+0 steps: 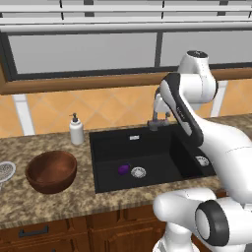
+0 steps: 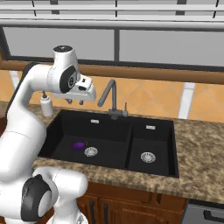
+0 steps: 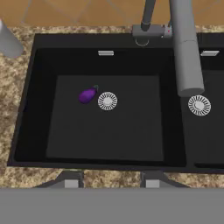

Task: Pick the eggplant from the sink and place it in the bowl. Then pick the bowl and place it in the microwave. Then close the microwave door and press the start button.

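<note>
The small purple eggplant [image 1: 123, 169] [image 2: 78, 145] [image 3: 88, 95] lies on the floor of the black sink's [image 1: 115, 145] [image 2: 105, 129] [image 3: 109, 135] left basin, just left of its round silver drain. My gripper [image 2: 75, 102] [image 3: 111, 180] hangs high above that basin, open, with nothing between its fingertips [image 3: 71, 179]. The reddish-brown wooden bowl [image 1: 51, 171] stands upright on the counter left of the sink, with nothing in it. The microwave and its door are out of view.
A dark grey faucet [image 1: 156, 120] [image 2: 111, 97] [image 3: 186, 48] curves over the divider between the basins, close to the right of my hand. A white soap dispenser [image 1: 76, 130] [image 2: 46, 105] stands behind the sink's left corner. A mesh dish [image 1: 5, 171] sits left of the bowl.
</note>
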### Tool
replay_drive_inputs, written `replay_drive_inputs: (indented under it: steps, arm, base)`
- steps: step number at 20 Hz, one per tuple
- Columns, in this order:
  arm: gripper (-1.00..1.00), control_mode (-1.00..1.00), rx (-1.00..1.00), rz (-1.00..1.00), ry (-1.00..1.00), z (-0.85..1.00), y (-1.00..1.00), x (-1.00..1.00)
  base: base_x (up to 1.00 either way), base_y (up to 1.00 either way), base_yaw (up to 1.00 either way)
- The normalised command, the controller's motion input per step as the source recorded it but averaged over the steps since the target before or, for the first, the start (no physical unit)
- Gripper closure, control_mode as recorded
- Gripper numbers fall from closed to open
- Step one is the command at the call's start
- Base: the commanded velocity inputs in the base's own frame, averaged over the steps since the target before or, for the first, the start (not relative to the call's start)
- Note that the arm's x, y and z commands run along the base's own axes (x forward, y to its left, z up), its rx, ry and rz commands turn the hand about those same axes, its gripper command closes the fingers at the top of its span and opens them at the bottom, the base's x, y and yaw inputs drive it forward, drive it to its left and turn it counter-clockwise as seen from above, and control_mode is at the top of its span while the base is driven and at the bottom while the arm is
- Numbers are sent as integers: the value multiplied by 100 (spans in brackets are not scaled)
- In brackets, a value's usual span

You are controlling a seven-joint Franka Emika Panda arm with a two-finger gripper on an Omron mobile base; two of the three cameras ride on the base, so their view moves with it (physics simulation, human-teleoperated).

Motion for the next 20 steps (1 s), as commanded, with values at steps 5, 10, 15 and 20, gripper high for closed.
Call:
replay_drive_inputs:
  steps: [5, 10, 15, 20]
  arm:
    - [-100, -100, -31, -1, 21, -50, 32, 9]
    - [-100, -100, -29, 0, 9, -100, 100, 46]
    - [-100, -100, 0, 1, 1, -100, 60, 62]
    - [-100, -100, 10, -3, 0, -100, 11, 41]
  base:
    - [0, 0, 0]
    - [0, 0, 0]
    - [0, 0, 0]
    - [0, 0, 0]
